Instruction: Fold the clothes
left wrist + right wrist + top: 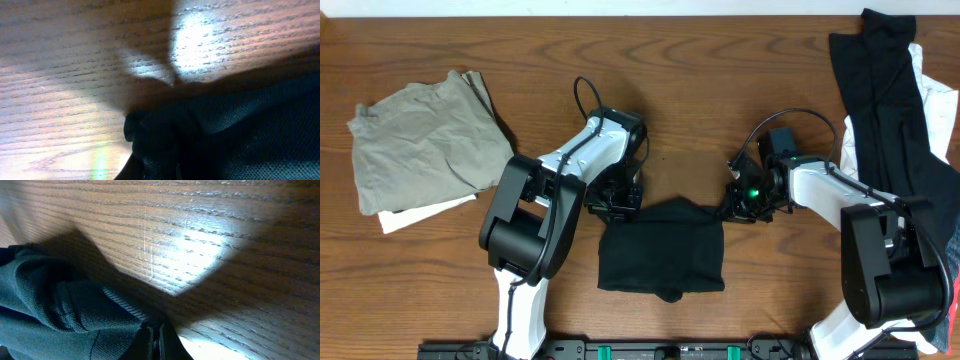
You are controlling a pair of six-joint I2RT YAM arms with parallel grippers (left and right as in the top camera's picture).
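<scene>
A black T-shirt [660, 255] lies folded into a rough rectangle at the table's centre front. My left gripper [616, 204] is at its far left corner. In the left wrist view the black fabric [235, 130] bunches up into the dark jaws [150, 167], which look shut on it. My right gripper [733, 203] is at the far right corner. In the right wrist view its fingers [155, 339] are pressed together on the edge of the black fabric [55, 305]. No logo shows.
An olive-grey garment [425, 140] lies at the left on top of a white piece [415, 213]. A pile of black [880, 95] and white [932, 110] clothes lies at the far right edge. The table is brown wood [720, 80].
</scene>
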